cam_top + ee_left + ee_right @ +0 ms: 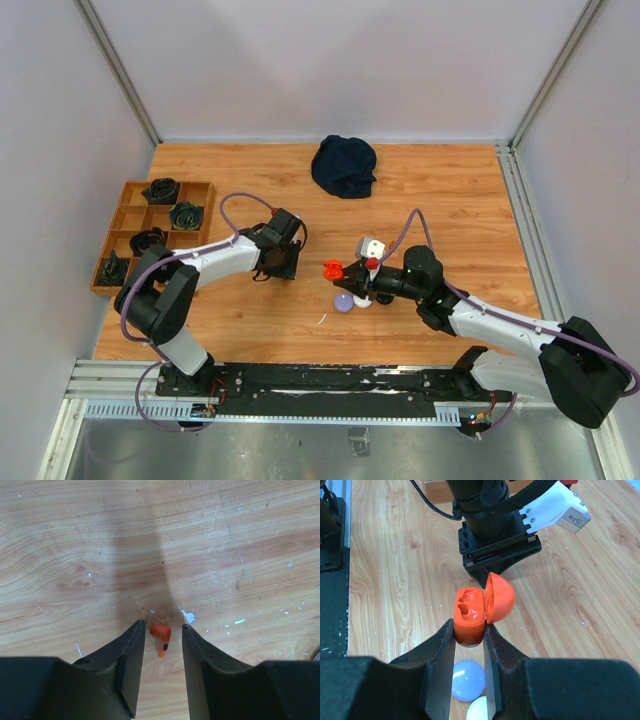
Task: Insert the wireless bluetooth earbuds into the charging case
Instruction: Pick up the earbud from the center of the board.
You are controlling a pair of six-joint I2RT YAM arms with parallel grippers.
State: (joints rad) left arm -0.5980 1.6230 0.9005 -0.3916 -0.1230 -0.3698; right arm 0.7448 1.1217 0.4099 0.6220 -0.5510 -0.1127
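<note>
Left end effector (pixel 162 625) hides the orange earbud (pixel 160 639) from above.

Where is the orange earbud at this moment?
In the left wrist view, the orange earbud lies on the wooden table, low centre, between the fingers of the left gripper.

You see a scuffed wood-grain table (pixel 75 540), a glossy orange plastic case (pixel 470 617), and matt black fingers (pixel 439 662).

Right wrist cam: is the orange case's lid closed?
No, the orange case, held in the right gripper, has its lid swung open, and the inside of the case shows.
</note>
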